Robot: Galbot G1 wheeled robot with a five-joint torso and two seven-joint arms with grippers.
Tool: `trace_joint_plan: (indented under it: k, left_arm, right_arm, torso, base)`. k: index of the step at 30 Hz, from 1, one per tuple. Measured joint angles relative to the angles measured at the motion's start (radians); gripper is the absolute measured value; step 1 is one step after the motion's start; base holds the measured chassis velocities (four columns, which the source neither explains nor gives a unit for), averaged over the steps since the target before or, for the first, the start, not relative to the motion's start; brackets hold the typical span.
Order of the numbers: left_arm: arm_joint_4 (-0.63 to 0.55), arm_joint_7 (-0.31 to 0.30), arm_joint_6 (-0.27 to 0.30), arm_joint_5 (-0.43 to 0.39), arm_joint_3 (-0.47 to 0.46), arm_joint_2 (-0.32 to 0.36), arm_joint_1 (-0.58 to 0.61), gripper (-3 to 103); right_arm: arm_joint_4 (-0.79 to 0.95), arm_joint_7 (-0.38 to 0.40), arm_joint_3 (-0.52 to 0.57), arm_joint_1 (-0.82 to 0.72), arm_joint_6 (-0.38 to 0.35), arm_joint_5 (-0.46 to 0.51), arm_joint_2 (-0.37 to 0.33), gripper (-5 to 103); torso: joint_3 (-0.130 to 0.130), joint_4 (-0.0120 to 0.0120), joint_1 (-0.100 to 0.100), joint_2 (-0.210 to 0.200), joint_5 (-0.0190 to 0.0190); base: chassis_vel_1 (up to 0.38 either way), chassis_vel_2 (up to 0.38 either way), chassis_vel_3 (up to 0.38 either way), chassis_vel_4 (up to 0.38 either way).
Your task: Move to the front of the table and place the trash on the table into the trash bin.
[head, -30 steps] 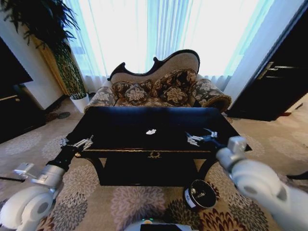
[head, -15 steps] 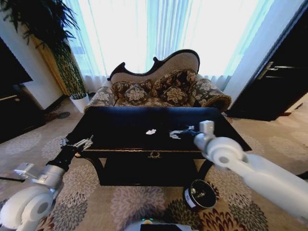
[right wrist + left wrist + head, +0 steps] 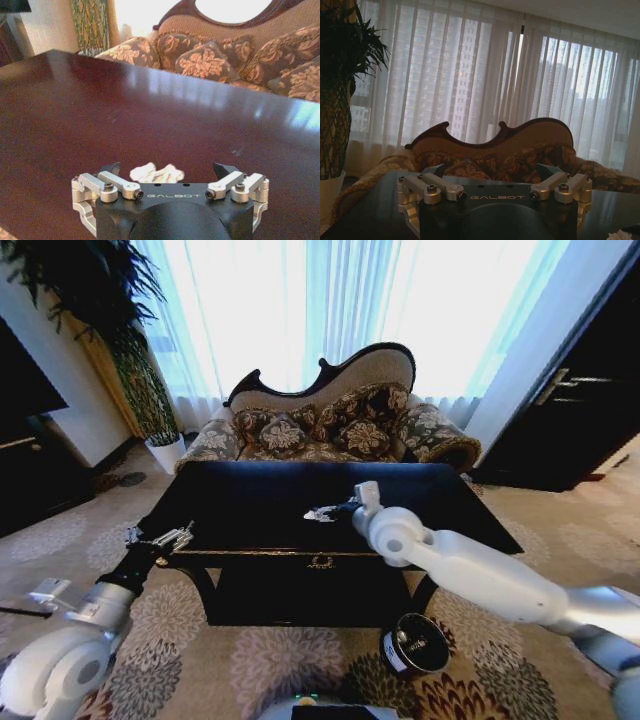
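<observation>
The bin stood on the carpet below the surface's front right corner. The right tool, open, straddled the paper wad mid-surface. The left tool, open, hovered off the front left corner.

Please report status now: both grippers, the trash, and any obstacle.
Right gripper open, paper wad between its fingers, on the table. Left gripper idle at the table's left front corner. Bin on floor, nothing blocking.

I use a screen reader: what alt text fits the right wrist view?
The open right gripper hovers low over the glossy table, its fingers on either side of a crumpled white paper wad. A patterned sofa stands behind the table.
</observation>
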Motion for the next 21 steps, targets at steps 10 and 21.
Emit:
trace_joint_plan:
  k: [10, 21]
  left_arm:
    - [0.0, 0.0, 0.0, 0.0, 0.0, 0.0, 0.0, 100]
    - [0.0, 0.0, 0.0, 0.0, 0.0, 0.0, 0.0, 100]
  right_arm:
    - [-0.063, -0.008, -0.031, 0.003, 0.0, -0.026, 0.055, 100]
    - [-0.101, -0.06, -0.054, 0.003, 0.008, -0.09, 0.087, 91]
  torso:
    - [0.0, -0.0001, 0.0, 0.0, 0.0002]
    - [0.0, 0.0, 0.0, 0.0, 0.0002]
  base:
    - [0.0, 0.0, 0.0, 0.0]
    - [0.0, 0.0, 0.0, 0.0]
